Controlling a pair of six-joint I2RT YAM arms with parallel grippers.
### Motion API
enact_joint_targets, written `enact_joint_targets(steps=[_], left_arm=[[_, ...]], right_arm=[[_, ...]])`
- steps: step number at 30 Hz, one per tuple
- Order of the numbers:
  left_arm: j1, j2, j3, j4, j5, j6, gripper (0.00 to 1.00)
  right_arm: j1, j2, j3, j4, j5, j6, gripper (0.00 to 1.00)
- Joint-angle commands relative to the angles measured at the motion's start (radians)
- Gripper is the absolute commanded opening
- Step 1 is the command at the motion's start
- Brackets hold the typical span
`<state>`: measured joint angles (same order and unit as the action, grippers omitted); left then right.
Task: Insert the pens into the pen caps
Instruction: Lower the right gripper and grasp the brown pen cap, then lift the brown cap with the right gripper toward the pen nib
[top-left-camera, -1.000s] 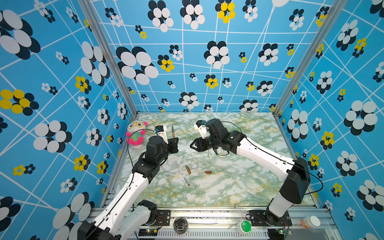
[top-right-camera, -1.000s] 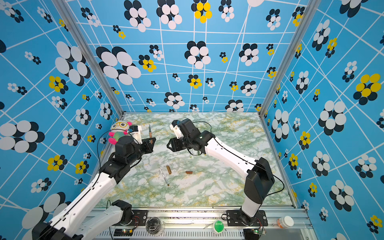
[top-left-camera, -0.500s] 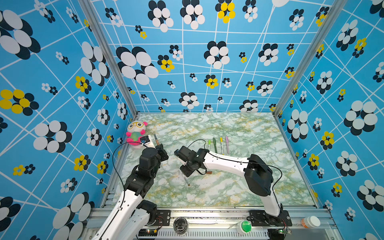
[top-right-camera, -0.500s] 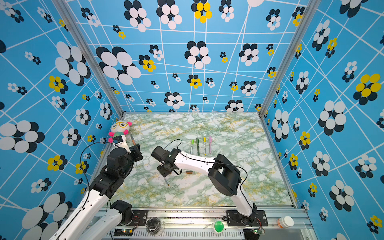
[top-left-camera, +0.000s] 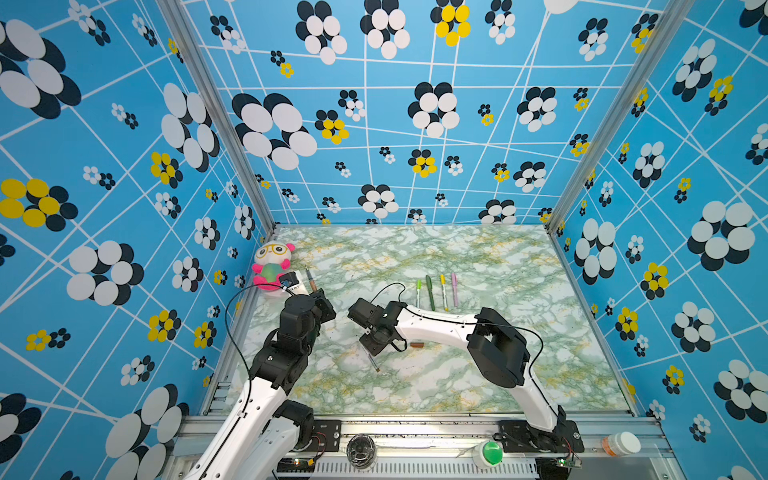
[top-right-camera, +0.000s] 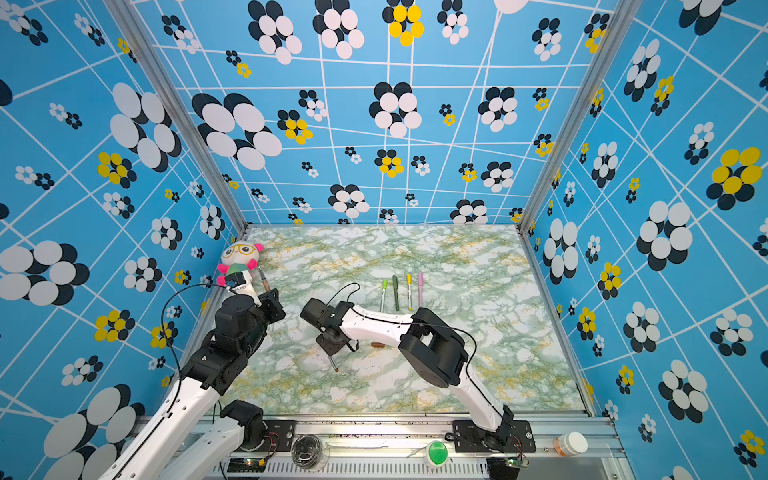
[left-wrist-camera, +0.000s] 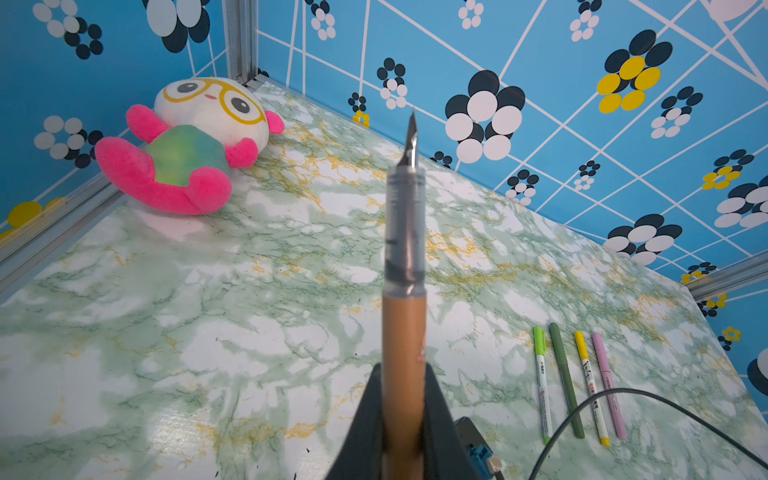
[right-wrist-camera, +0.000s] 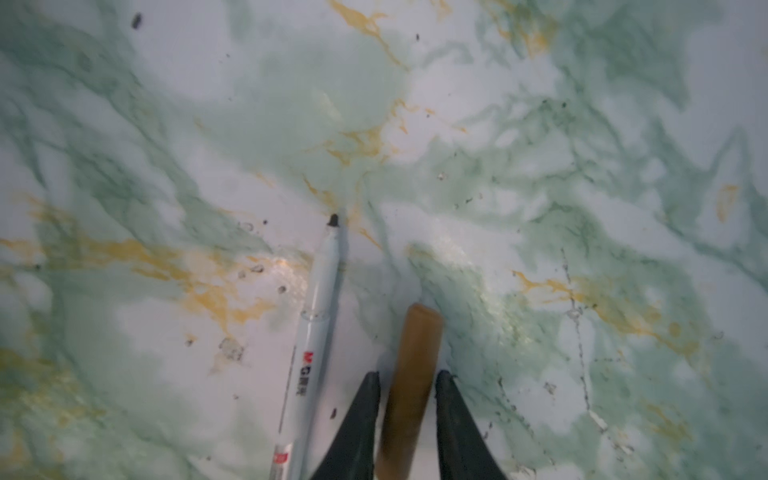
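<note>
My left gripper (left-wrist-camera: 403, 370) is shut on a brown pen (left-wrist-camera: 404, 332) whose bare nib points up and away; in both top views it is near the left wall (top-left-camera: 311, 282). My right gripper (right-wrist-camera: 409, 376) points down at the table, still open, with its fingers (right-wrist-camera: 365, 415) closely straddling a brown pen cap (right-wrist-camera: 413, 357) that lies flat. A white pen (right-wrist-camera: 320, 299) with a dark tip lies right beside that cap; its end pokes out under the gripper (top-left-camera: 375, 363). A reddish-brown cap (top-left-camera: 417, 344) lies just right of the right wrist.
Lime green (top-left-camera: 418, 291), dark green (top-left-camera: 430, 293), yellow (top-left-camera: 443, 291) and pink (top-left-camera: 454, 289) capped pens lie in a row behind the right arm. A plush toy (top-left-camera: 272, 264) sits in the back left corner. Patterned walls close three sides.
My right arm has swung from the back middle down to the near centre, settled over the brown cap, and its jaws have narrowed. The left arm drew back slightly with the brown pen.
</note>
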<state>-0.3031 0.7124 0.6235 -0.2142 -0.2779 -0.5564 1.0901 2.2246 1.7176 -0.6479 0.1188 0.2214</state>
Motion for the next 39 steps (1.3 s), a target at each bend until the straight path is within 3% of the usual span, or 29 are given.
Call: enact_joint_targets(steps=[1,8,14,19,26,33,36,39], left_arm=[[0.01,0.009,-0.015,0.015,0.005,-0.001,0.0],[0.015,0.006,-0.012,0.013,0.007,-0.002,0.0],[0.018,0.007,-0.015,0.015,0.017,-0.004,0.0],[0.02,0.021,-0.017,0.037,0.075,0.003,0.0],[0.023,0.107,-0.006,0.193,0.379,0.043,0.0],[-0.01,0.272,0.054,0.278,0.715,0.09,0.0],[-0.076,0.342,0.088,0.272,0.774,0.123,0.0],[-0.146,0.399,0.118,0.266,0.783,0.149,0.0]], right_arm=[[-0.002,0.022,0.01,-0.028,0.031,0.012,0.25],[-0.001,0.053,0.02,-0.034,0.054,0.024,0.21],[-0.002,0.065,0.033,-0.035,0.044,0.04,0.11],[-0.023,-0.001,0.025,-0.018,0.02,0.075,0.08],[-0.214,-0.293,-0.147,0.212,-0.233,0.281,0.07],[-0.494,-0.495,-0.376,0.628,-0.505,0.677,0.03],[-0.555,-0.523,-0.415,0.765,-0.561,0.791,0.03],[-0.565,-0.515,-0.389,0.783,-0.611,0.809,0.03]])
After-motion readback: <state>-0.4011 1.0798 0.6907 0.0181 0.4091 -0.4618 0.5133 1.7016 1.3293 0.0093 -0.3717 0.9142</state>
